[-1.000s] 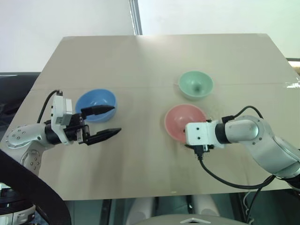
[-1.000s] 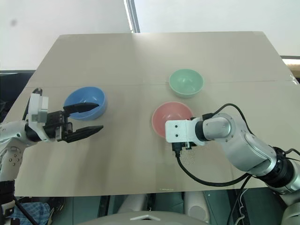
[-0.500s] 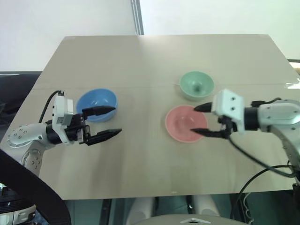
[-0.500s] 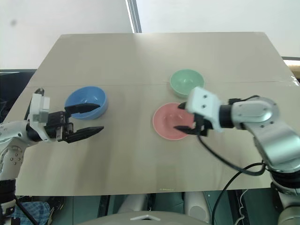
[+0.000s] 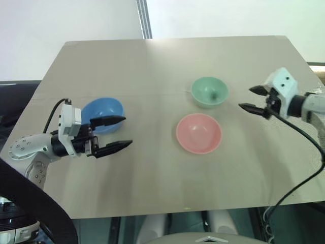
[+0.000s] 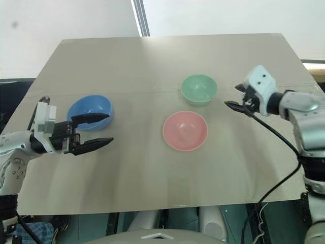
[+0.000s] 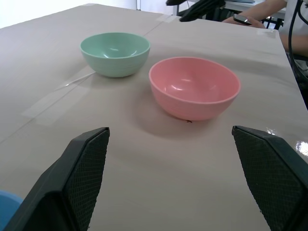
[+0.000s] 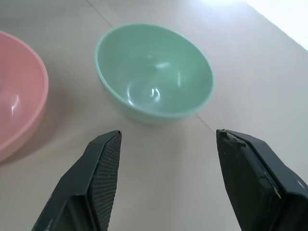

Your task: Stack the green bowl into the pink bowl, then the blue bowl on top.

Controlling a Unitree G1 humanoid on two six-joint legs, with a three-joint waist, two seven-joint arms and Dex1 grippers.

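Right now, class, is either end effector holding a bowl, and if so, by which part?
Nothing is held. The left end effector is open beside the blue bowl; the right end effector is open beside the green bowl.

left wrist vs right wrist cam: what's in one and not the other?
Left wrist view alone: a sliver of the blue bowl and the left gripper, open. Right wrist view alone: nothing extra; it sits close on the green bowl. Shared: the green bowl, the pink bowl, the right gripper and the table. All bowls sit separate and empty.
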